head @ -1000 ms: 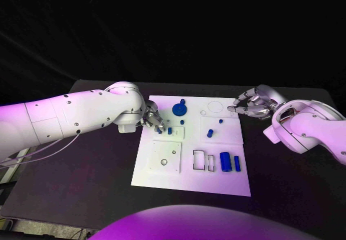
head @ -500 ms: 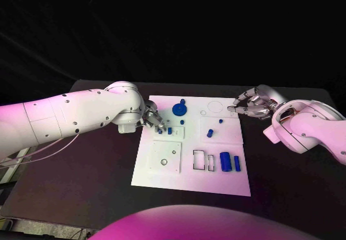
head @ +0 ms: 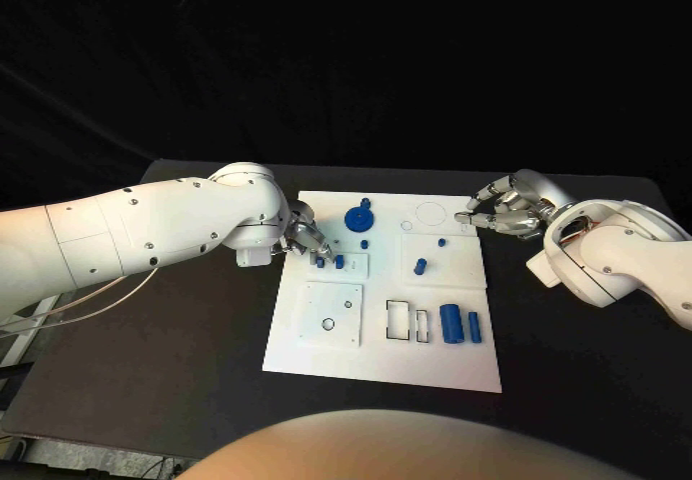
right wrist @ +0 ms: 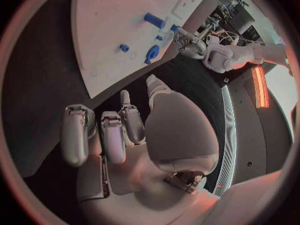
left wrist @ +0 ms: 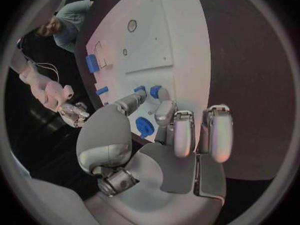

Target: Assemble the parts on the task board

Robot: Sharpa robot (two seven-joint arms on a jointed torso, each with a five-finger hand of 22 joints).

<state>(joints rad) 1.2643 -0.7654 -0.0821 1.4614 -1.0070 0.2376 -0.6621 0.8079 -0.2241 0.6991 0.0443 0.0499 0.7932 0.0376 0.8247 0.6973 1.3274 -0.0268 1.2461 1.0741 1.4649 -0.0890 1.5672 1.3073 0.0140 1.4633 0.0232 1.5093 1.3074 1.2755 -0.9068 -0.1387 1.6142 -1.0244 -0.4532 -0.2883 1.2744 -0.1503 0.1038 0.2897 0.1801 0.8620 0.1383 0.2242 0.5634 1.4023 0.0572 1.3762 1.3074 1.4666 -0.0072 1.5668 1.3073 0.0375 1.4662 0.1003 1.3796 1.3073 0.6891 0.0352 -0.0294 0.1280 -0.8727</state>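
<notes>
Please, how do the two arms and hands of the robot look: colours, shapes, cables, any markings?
Both arms are glossy white with rounded, bulbous shells and small dark screw dots. The left arm is the thicker one in the head view, and thin pale cables hang below it. The right arm has a rounded elbow shell. The left hand and right hand are silver metal, with pale padded fingers and a grey domed thumb base.

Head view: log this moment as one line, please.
left hand: fingertips at two small blue parts on task board | right hand: curled, holding nothing, off board's far right corner
</notes>
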